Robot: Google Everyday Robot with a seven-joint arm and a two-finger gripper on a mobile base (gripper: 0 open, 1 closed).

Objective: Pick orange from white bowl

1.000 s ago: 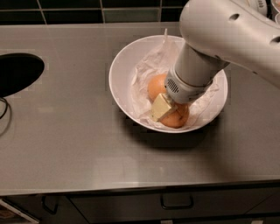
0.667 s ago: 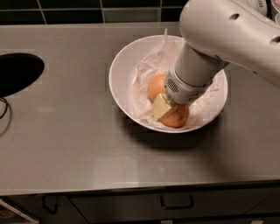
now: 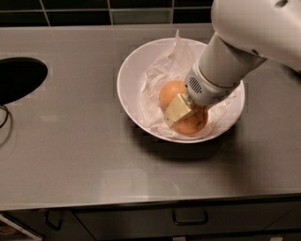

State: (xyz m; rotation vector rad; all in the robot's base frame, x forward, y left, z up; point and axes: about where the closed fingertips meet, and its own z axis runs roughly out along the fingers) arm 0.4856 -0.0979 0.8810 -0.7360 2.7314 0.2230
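The white bowl [image 3: 129, 80] stands on the steel counter, lined with crumpled white paper [image 3: 162, 70]. Two oranges lie in it. The deeper reddish orange [image 3: 194, 125] is at the front. A paler one [image 3: 169, 92] sits just behind it to the left. My gripper [image 3: 188, 115] reaches down into the bowl from the upper right and is shut on the front orange. One yellowish finger [image 3: 177, 110] presses on its left side. The other finger is hidden under the white wrist. The orange is just being lifted, still low in the bowl.
The steel counter [image 3: 70, 155] runs wide to the left and front of the bowl. A dark round opening [image 3: 19, 80] is at the far left. A black tiled wall [image 3: 94, 12] is behind. Drawers with a handle [image 3: 189, 219] sit below the front edge.
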